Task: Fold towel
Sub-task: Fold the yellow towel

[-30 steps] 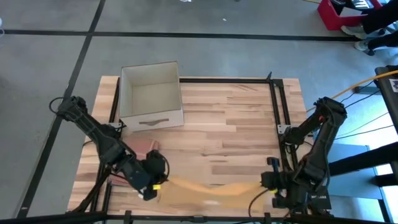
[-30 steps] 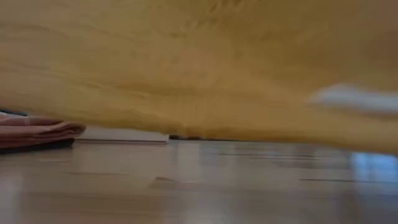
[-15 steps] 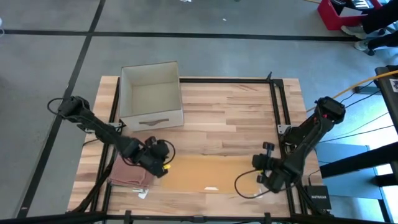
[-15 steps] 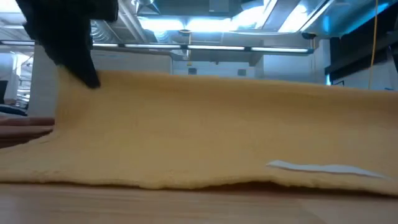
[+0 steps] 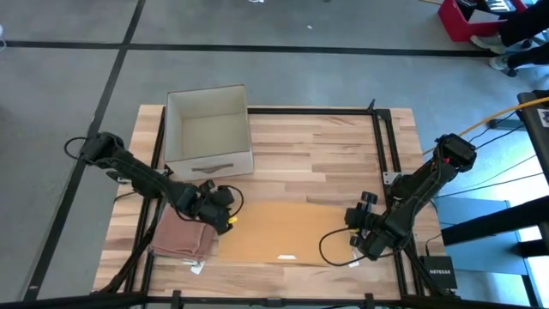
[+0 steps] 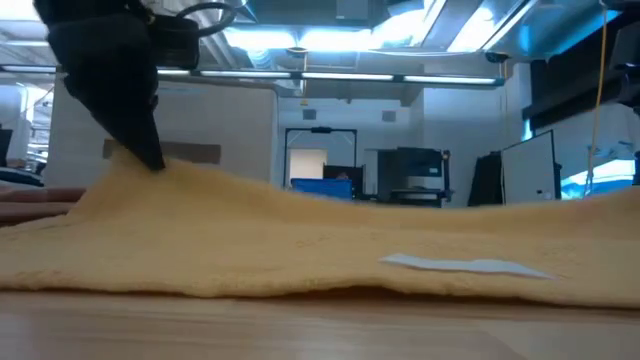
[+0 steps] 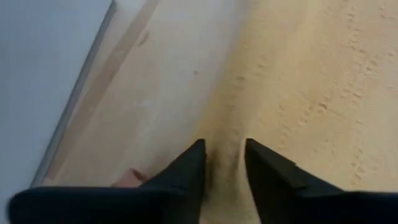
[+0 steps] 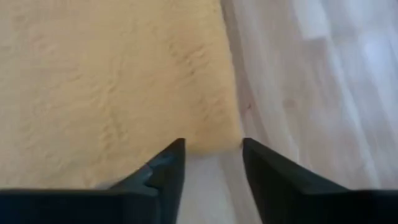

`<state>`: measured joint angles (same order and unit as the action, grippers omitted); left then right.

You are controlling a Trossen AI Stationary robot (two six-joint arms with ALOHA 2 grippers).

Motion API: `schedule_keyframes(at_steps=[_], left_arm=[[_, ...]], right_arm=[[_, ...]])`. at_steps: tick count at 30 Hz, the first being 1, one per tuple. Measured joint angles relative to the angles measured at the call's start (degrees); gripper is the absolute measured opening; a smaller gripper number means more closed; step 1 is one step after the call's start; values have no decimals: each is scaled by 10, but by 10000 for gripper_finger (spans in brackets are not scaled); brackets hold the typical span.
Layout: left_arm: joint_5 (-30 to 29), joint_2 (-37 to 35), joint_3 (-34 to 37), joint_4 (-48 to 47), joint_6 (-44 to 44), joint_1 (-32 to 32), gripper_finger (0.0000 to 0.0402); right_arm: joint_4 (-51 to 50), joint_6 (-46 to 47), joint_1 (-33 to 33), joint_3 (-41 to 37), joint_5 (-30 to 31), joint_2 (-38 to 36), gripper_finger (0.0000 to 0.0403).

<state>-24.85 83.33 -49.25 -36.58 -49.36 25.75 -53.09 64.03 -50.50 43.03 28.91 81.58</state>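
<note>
The mustard-yellow terry towel [image 5: 279, 233] was held up as a curtain a second ago; it is now laid flat across the near half of the light wooden table [image 5: 317, 154]. Both sets of jaws have been parted. At the towel's far-left corner a raised ridge of cloth sits between the left gripper [image 7: 224, 165] fingers, not pinched (release looks just done). The right gripper [image 8: 211, 155] stands spread just off the far-right corner. Spread step judged complete; the fold is not yet started. Surface mostly smooth, white tag [image 5: 288, 257] near the front edge.
</note>
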Motion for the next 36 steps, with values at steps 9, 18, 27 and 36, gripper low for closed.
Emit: schedule_keyframes(at_steps=[9, 18, 27, 36], left_arm=[[36, -25, -66, 21, 30, -17, 156], [36, 0, -63, 55, 17, 32, 144], [-13, 2, -63, 8, 29, 6, 143], [0, 2, -63, 4, 36, -48, 143]], right_arm=[[-36, -40, -27, 73, -49, -5, 226], [171, -94, -39, 53, 99, 9, 218], [64, -90, -21, 64, 126, 5, 216], [0, -129, 89, 64, 121, 2, 216]])
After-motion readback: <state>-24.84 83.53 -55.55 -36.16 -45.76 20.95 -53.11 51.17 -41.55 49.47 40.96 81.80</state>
